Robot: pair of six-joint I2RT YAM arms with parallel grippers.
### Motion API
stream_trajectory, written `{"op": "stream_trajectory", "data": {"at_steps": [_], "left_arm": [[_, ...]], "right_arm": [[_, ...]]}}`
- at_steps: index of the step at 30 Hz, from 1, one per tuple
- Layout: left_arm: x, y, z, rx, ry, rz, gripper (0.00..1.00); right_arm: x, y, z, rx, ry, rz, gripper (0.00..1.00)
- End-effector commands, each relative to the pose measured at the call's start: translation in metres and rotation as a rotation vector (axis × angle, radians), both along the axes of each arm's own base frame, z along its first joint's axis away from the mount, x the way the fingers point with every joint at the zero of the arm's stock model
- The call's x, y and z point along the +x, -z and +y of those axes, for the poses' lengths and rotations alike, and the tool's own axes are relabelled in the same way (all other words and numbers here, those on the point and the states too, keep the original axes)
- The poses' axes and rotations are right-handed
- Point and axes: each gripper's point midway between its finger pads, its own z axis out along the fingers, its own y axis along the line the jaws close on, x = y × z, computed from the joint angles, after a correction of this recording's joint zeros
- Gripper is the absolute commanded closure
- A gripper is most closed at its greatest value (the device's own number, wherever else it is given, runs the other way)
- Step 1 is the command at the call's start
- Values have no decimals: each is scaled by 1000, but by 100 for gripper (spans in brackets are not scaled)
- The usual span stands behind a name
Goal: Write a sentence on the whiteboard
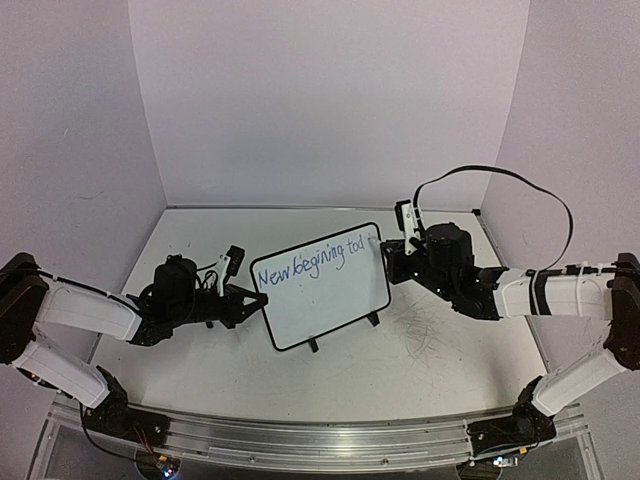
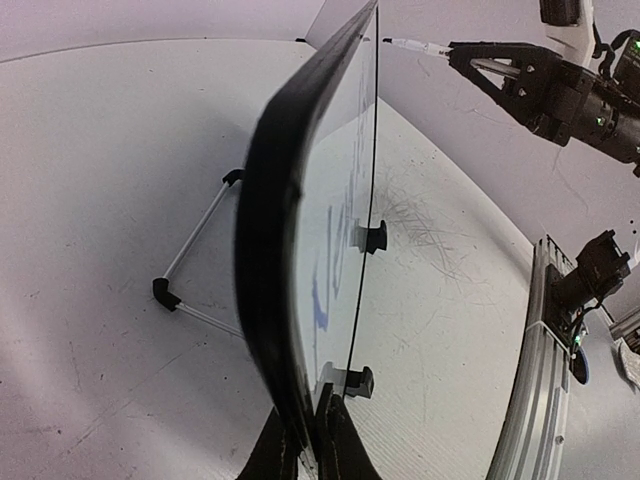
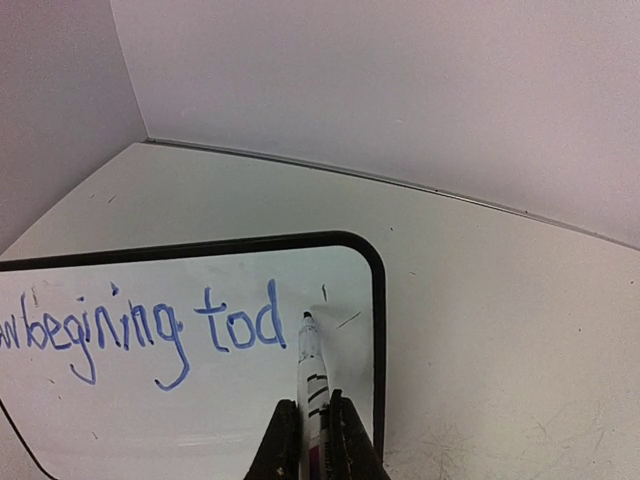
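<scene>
Clamping the left edge of the whiteboard (image 1: 330, 312), mid-frame in the top view: left pincer (image 2: 308, 442), closed tight on the black frame, steadying the board upright on the counter (image 1: 430, 350). Opposite, right of centre: right pincer (image 3: 312, 445), closed around a marker (image 3: 311, 365), tip at the board face just right of the last "d". Blue sentence (image 3: 140, 330), reading "New begining tod", slanting up toward the upper right corner. Judged next: remaining letters, rightward along the board's long axis, little room before the frame. Right arm nearer.
</scene>
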Motion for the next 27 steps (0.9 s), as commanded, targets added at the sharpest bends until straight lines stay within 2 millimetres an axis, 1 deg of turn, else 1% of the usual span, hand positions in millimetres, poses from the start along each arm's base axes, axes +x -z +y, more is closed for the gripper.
{"op": "stream_trajectory", "data": {"at_steps": [1, 8, 14, 20, 27], "left_arm": [[10, 16, 14, 84, -68, -11, 100], [9, 15, 14, 85, -69, -12, 100], [9, 15, 15, 84, -71, -15, 100], [9, 16, 15, 86, -70, -12, 100], [9, 15, 15, 85, -73, -14, 100]], "right_arm": [[14, -21, 0, 33, 42, -50, 100], [17, -21, 4, 33, 38, -50, 100], [16, -25, 8, 34, 17, -63, 100], [13, -16, 14, 24, -20, -37, 100], [6, 0, 13, 13, -38, 11, 100]]}}
